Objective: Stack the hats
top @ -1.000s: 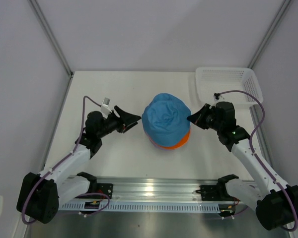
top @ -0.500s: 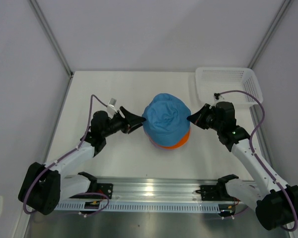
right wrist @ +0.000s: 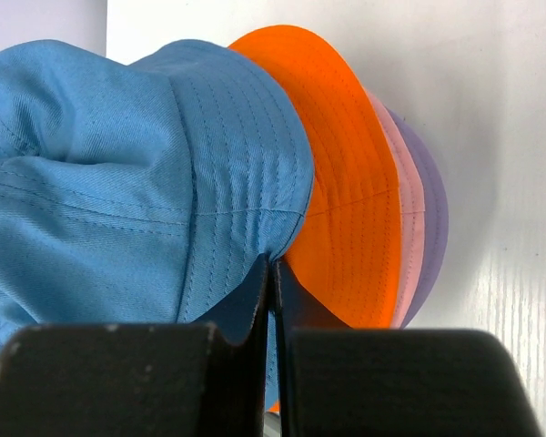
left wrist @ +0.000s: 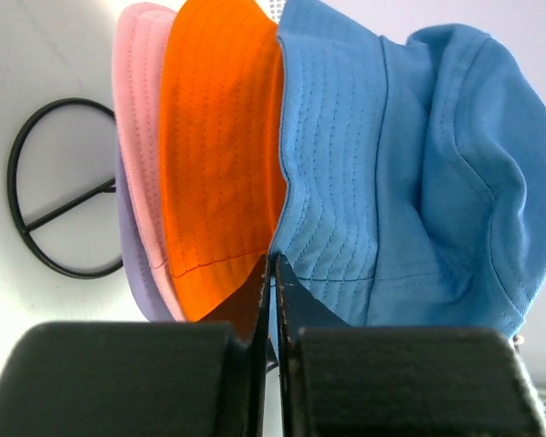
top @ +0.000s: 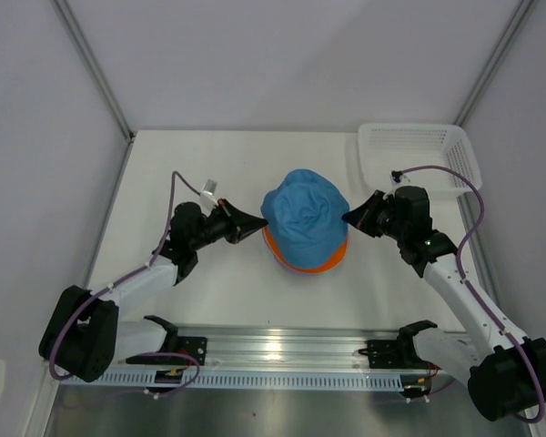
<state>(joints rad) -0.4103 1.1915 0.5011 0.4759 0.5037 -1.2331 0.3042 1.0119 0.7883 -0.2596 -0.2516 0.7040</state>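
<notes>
1. Stacked four high mid-surface (top: pixel 209 164) on one black wire stand (left wrist: pixel 68 206): one blue hat (top: pixel 305 214) on top, then one orange hat (top: pixel 320 267), one pink hat (left wrist: pixel 136 137), one lavender hat (left wrist: pixel 132 273) lowest.
2. Two arms, both closed: left gripper (top: pixel 257 219) pinching the blue brim's left edge, right gripper (top: pixel 346 217) pinching its right edge.
3. One white mesh basket (top: pixel 409 137) at the far right corner.

White table (top: pixel 209 164) bears mesh basket (top: pixel 419 150) and wire stand (left wrist: pixel 73 205).
</notes>
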